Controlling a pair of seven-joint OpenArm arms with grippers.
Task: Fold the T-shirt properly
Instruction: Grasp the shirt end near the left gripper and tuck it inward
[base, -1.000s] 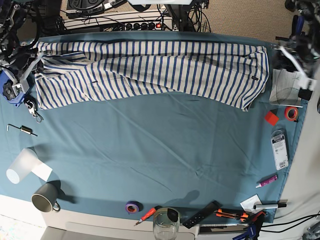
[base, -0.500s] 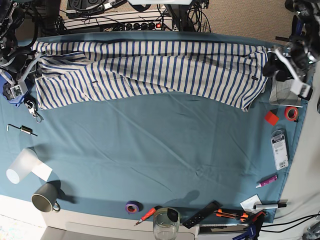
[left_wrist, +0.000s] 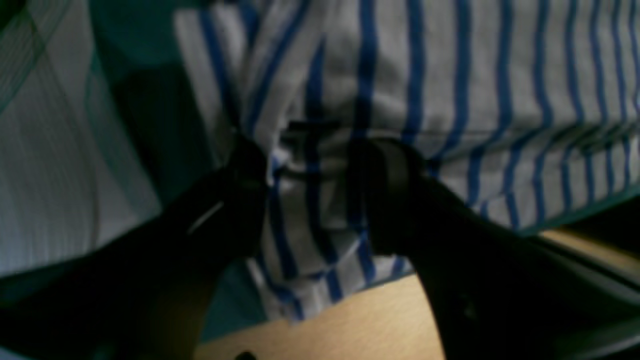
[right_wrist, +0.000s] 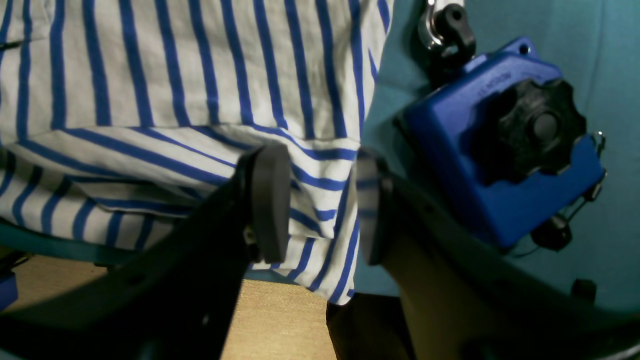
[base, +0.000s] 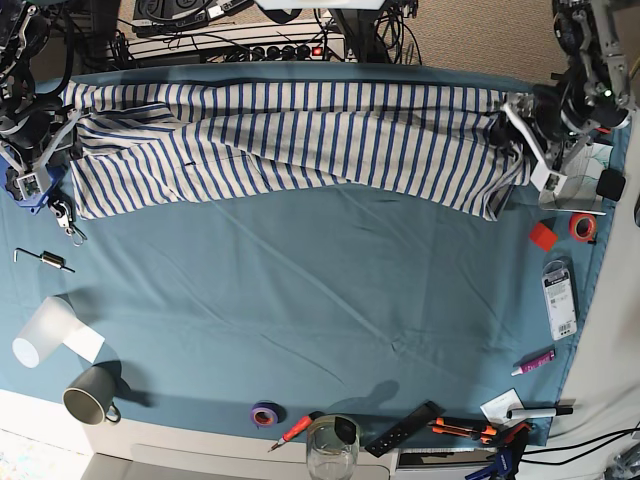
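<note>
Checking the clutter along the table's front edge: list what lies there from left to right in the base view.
Grey mug → purple tape roll → red-handled screwdriver → clear glass → black remote → marker pen.

One T-shirt (base: 290, 135), two tape rolls (base: 265, 413), one mug (base: 88, 395).

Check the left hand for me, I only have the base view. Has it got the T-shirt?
Observer: In the left wrist view, the T-shirt edge is bunched between the left hand's fingers. I can't tell if the clamp is firm.
Operator: And the right hand?
Observer: In the right wrist view, the right hand is open. The shirt's corner shows in the gap between its pads.
</note>
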